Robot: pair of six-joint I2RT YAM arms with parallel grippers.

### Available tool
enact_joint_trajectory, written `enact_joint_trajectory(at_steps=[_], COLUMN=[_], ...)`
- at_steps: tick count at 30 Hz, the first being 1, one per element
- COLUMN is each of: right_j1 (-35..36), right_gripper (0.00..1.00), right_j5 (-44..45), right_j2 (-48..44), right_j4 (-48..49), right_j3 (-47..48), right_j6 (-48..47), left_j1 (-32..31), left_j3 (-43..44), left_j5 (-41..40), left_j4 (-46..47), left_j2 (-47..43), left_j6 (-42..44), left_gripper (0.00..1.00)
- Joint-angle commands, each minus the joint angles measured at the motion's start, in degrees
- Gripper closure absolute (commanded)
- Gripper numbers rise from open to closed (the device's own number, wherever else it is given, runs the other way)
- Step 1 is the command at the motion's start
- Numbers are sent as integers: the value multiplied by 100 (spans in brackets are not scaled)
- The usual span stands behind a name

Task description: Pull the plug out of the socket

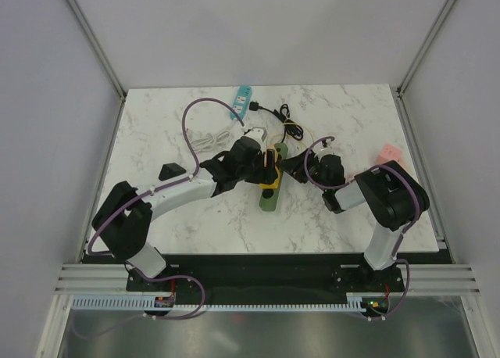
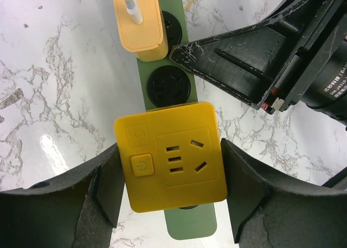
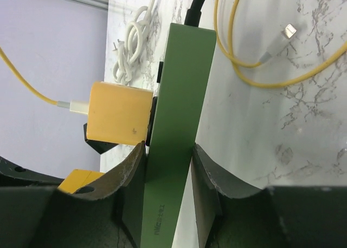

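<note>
Plug [image 2: 171, 156], a yellow block, sits seated in the green power strip [image 3: 173, 112] on the bench [image 1: 156, 123], not yet pulled. Left gripper [image 2: 171, 172] grasps its sides; right gripper [image 3: 169, 156] clamps the strip. The pull itself remains.

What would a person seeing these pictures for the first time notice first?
Probably the yellow square plug seated on the green power strip at the middle of the marble table, with the left claw pressed against its two sides. Next, the right claw clamps the strip's top and underside, beside a smaller orange charger plugged into it.
</note>
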Motion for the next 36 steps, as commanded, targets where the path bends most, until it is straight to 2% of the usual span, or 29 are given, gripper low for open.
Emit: enact_joint_trajectory(at_steps=[1,4,7,10,11,13,15,17,18,19,20,28,30,31,32,34,36], right_j1=[21,65,100,92,100,101,100,101,92,100,101,92,92,92,100,92,101], right_gripper=[100,100,100,100,100,100,100,100,100,100,100,100,100,100,100,100,100], right_j5=[563,756,863,916,933,968,986,1003,1012,1021,1021,1056,1056,1056,1056,1065,1065], right_j2=[-137,-198,-269,-251,-260,-277,-277,-286,-286,-286,-286,-286,-278,-278,-278,-278,-269], right_j4=[-799,-966,-1107,-1134,-1151,-1178,-1186,-1204,-1213,-1213,-1222,-1257,-1257,-1257,-1266,-1266,-1274], right_j3=[39,48,65,83,83,83,83,83,83,74,74,83,91,92,92,92,109], right_j6=[-786,-865,-918,-918,-918,-918,-918,-918,-918,-927,-918,-909,-909,-900,-909,-909,-909], left_j1=[-23,-242,-243,-50,142,345,548,418,286,23,-66,-181,-50,229,397,809,943], left_j3=[307,685,862,485,144,-148,-386,-160,7,296,377,159,19,-278,-472,-972,-1072], left_j5=[-81,-802,-751,46,632,1119,1516,1045,677,-40,-265,-601,-252,412,784,1521,1693], left_j4=[404,-237,-537,111,357,1103,1404,1047,392,168,27,-107,147,340,968,1482,1713], left_j2=[-439,-237,-122,-403,-482,-701,-781,-808,-764,-720,-685,-729,-834,-895,-1052,-1124,-1098], left_j6=[-91,235,236,-88,-255,-782,-1081,-682,-469,-267,5,420,307,132,-339,-825,-1196], left_gripper=[98,98,98,98,98,98,98,98,98,98,98,98,98,98,98,98,98])
